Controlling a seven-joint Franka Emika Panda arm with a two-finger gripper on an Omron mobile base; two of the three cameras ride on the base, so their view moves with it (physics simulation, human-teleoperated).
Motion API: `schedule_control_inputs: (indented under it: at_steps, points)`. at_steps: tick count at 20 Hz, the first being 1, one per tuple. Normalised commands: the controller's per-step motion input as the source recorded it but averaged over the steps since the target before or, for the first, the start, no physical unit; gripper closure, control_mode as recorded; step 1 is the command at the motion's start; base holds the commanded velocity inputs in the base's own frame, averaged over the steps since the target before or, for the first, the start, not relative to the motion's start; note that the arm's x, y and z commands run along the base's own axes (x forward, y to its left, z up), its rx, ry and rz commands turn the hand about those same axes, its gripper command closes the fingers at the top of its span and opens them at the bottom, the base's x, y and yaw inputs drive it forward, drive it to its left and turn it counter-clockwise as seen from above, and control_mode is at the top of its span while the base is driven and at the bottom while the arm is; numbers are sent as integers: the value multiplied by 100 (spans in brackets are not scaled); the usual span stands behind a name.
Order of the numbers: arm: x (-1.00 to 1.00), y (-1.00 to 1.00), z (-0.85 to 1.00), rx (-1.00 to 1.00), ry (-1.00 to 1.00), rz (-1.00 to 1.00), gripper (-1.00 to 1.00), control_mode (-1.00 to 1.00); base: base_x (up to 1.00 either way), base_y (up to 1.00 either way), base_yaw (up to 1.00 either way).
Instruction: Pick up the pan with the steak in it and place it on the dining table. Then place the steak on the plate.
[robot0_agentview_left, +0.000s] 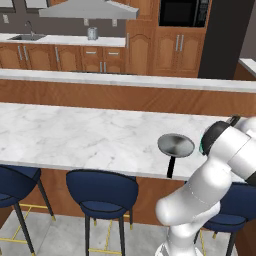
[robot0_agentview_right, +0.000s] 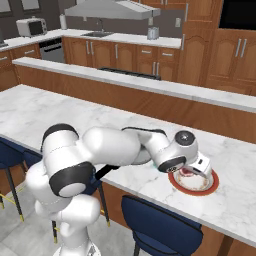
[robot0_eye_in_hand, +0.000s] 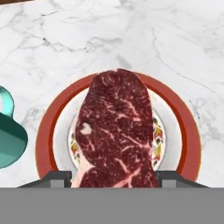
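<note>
1. Directly below the gripper (robot0_eye_in_hand: 113, 177): steak (robot0_eye_in_hand: 116, 131), over the plate (robot0_eye_in_hand: 46, 131), held between jaws standing apart on either side of the meat.
2. Just beside the plate: teal cup (robot0_eye_in_hand: 8, 135).
3. Resting on the dining table (robot0_agentview_left: 75, 135): pan (robot0_agentview_left: 176, 145), bowl bare, black handle sticking out past the near edge.
4. Tucked under that edge: dark blue stools (robot0_agentview_left: 102, 192).

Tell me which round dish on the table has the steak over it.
The red-rimmed plate, under the steak by the gripper. The grey pan sits empty.
</note>
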Motion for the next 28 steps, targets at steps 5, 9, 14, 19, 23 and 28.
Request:
schedule_control_inputs:
  at_steps: [5, 9, 14, 19, 23, 28]
  points:
    - [0, -3, -34, 0, 0, 0, 100, -100, 0, 0, 0]
    - [0, -3, -32, 0, 0, 0, 100, -100, 0, 0, 0]
    - [0, -1, -18, 0, 0, 0, 100, -100, 0, 0, 0]
    - [4, -3, 0, 0, 0, 0, 100, -100, 0, 0, 0]
    - [30, -16, -4, 0, 0, 0, 100, -100, 0, 0, 0]
    - [19, -7, -2, 0, 0, 0, 100, -100, 0, 0, 0]
